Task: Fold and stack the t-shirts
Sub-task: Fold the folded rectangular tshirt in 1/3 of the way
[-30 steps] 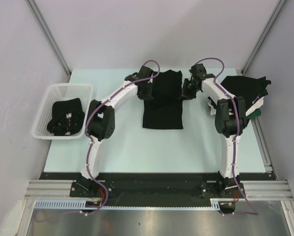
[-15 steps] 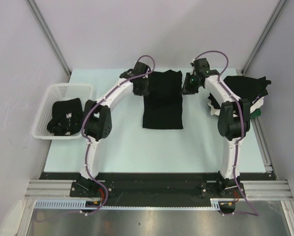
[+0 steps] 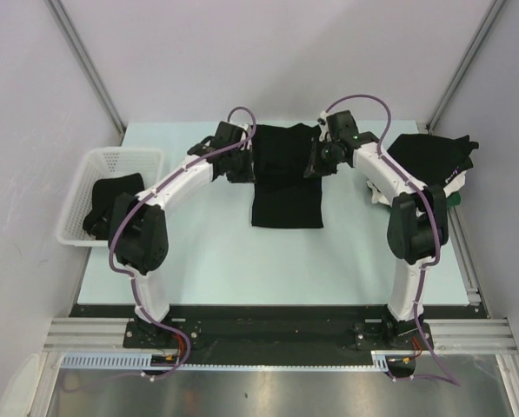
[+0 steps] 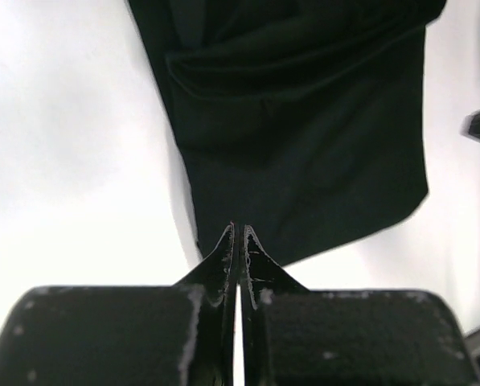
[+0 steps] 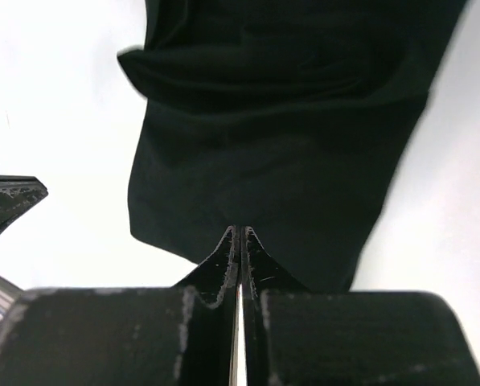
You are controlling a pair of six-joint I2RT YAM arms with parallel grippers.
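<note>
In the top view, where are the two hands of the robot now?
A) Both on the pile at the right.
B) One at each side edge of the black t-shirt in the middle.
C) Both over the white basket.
B: the left hand is at the left edge of the black t-shirt, the right hand at its right edge.

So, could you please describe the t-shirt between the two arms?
On the pale table, look to the far middle. The black t-shirt lies part-folded there, a loose, rumpled fold across its middle, unlike the heaped pile at right and the crumpled one in the basket.
</note>
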